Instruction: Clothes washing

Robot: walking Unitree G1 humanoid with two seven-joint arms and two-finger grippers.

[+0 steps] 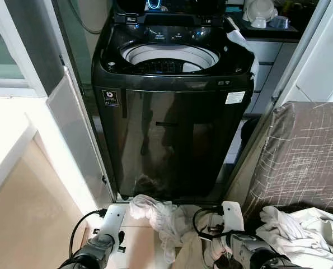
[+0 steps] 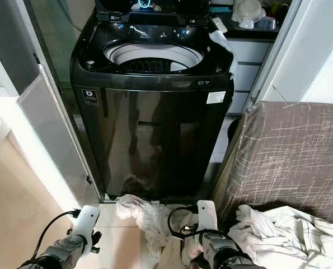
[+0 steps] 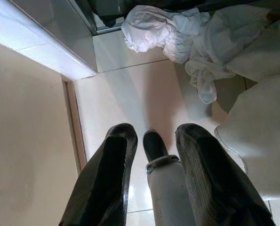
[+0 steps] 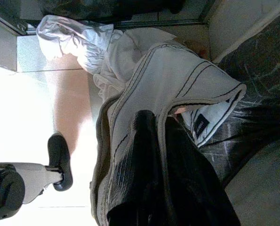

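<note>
My right claw (image 4: 151,141) pinches the cream, dark-striped cloth garment (image 4: 144,89) low over the floor before the open black top-loading washer (image 1: 172,112); left claw (image 3: 154,155) spread, idle; advise lifting high, clearing its rim.

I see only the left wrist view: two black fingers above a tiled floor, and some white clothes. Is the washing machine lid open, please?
Observer: Yes. In the head views the washing machine stands just ahead with its lid up, and the pale drum is exposed.
Operator: What is the right gripper doing?
Observer: The right gripper is shut on a cream garment with dark stripes, low near the floor.
Operator: Are more clothes anywhere else?
Observer: Yes, a white pile lies on the brown patterned furniture at the robot's right.
</note>
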